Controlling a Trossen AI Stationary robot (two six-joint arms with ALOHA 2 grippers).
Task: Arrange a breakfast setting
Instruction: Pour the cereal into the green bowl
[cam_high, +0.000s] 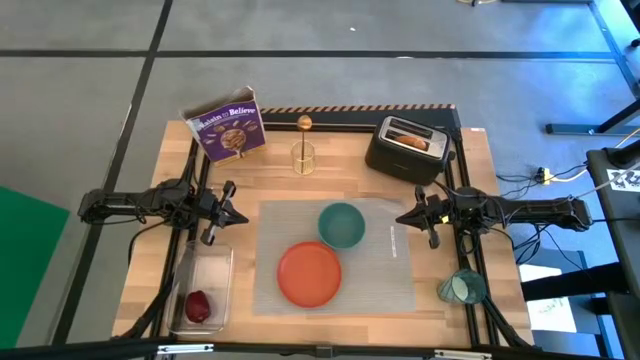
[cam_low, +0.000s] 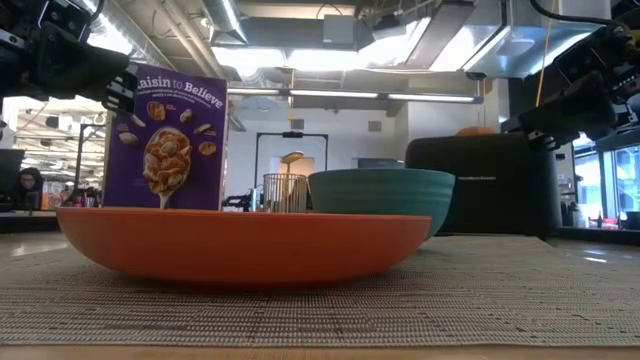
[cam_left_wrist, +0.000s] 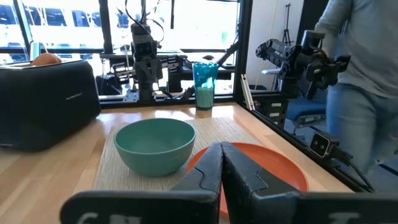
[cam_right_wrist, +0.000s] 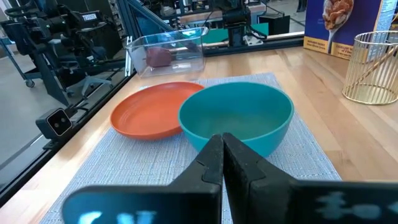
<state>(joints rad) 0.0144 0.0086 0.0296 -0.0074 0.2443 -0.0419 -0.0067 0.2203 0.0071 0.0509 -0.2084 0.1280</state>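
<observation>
You are working over a pale wooden bench (cam_high: 330, 160) framed by a dark rail, and its largest cover is the grey rectangular placemat (cam_high: 395, 285), a woven, ribbed sheet lying flat across the middle and near side. Behind it along the far edge stand a purple cereal box (cam_high: 228, 128) at the left, a gold wire holder (cam_high: 303, 157) with the gold spoon (cam_high: 304, 126) upright in it, and a boxy black toaster (cam_high: 405, 155) at the right with the bagel (cam_high: 412, 142) in its slot; these crowd the far edge, while bare wood stays open between them and the placemat. On the placemat the round orange plate (cam_high: 309, 273), smooth and shallow, sits touching or just beside the smaller teal bowl (cam_high: 342, 225), which lies toward the toaster. At the near left corner a clear rectangular plastic tub (cam_high: 203, 275) rests off the placemat with the dark red fruit (cam_high: 198, 306) inside. The small teal cup (cam_high: 462, 287) stands at the right rail, off the placemat. Your left end effector (cam_high: 238, 216) hovers beside the placemat's left edge above the tub's far end, fingers pressed together and holding nothing; your right end effector (cam_high: 404, 217) hovers over the placemat's right far corner, likewise pressed together and empty.
</observation>
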